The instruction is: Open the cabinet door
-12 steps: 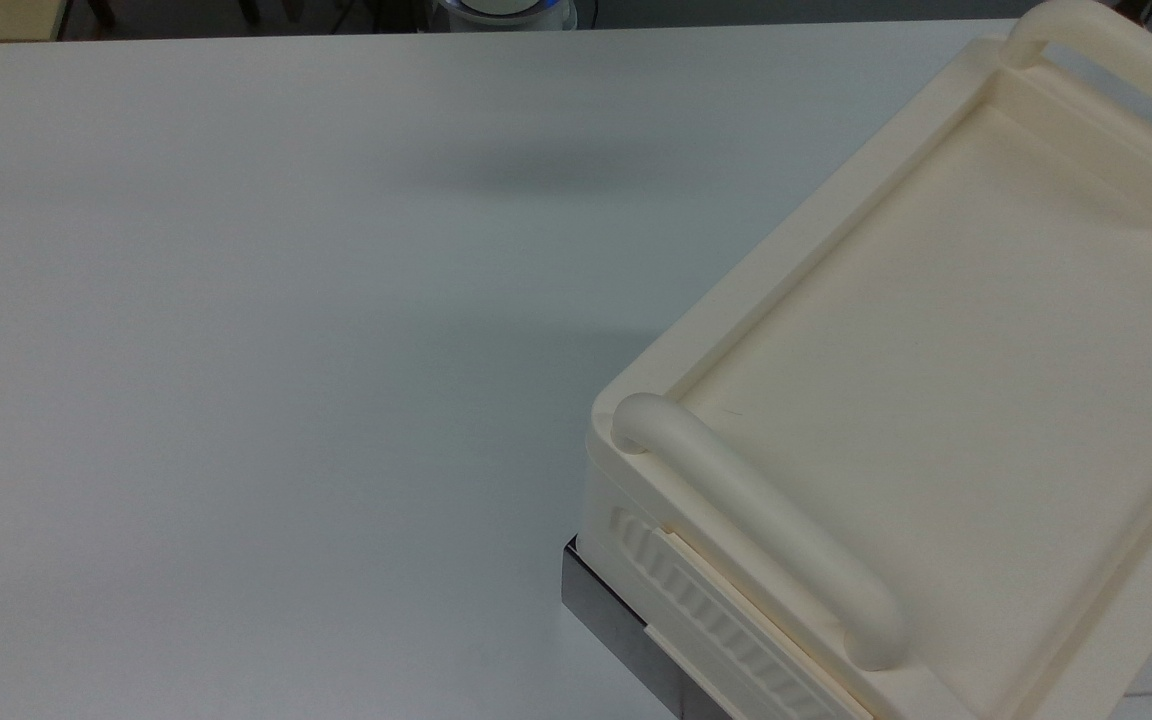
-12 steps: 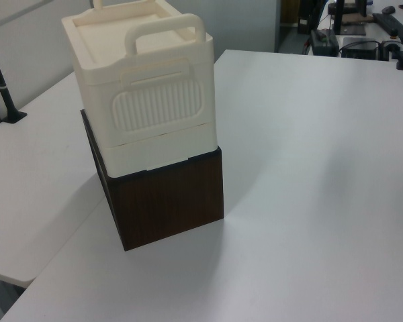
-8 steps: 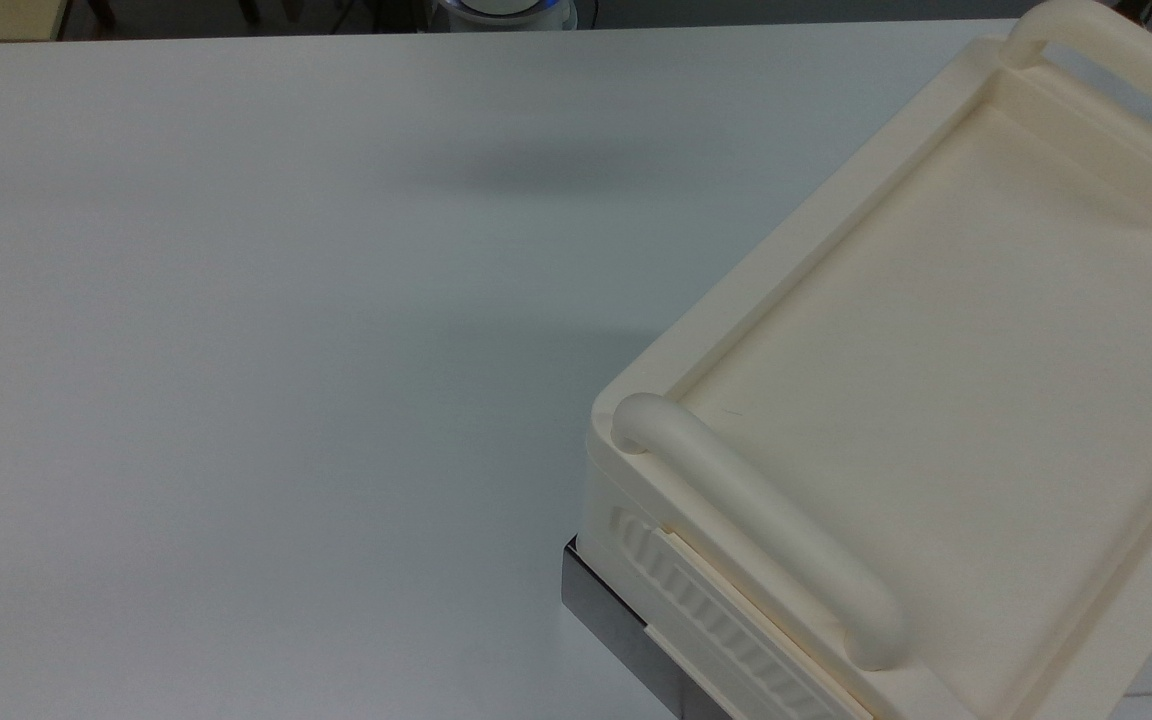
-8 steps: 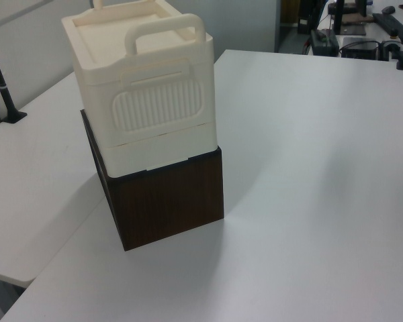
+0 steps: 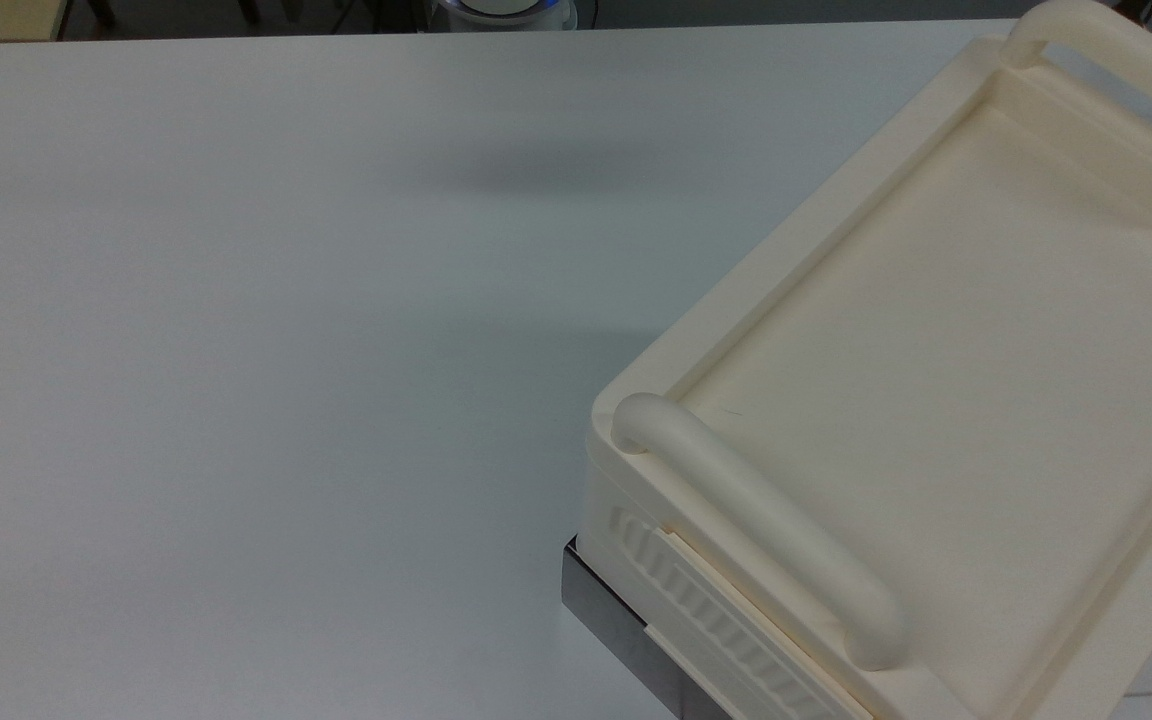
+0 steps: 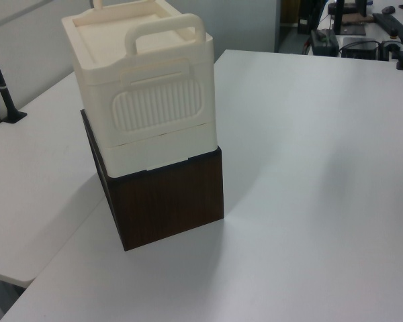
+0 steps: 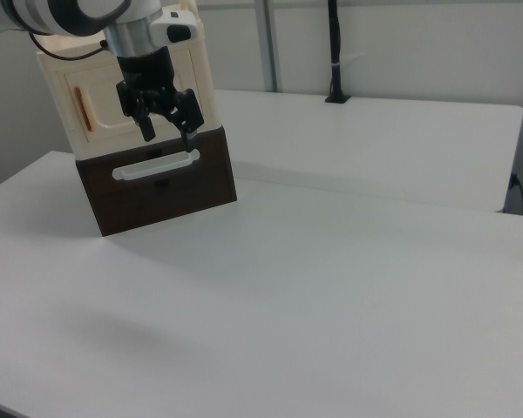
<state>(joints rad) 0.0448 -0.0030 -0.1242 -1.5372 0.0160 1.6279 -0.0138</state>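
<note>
Cabinet (image 6: 148, 100) matt cream plastic; base (image 6: 168, 201) dark woodgrain.

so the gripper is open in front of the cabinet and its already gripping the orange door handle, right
Not quite. In the right view the gripper is open in front of the cabinet, but it grips nothing. The orange handle sits on the cabinet door towards the right view's left, apart from the fingers, and the door looks shut.

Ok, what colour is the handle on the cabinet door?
Copper-orange: a thin vertical bar handle on the cream-white cabinet door, clearest in the right view.
</note>
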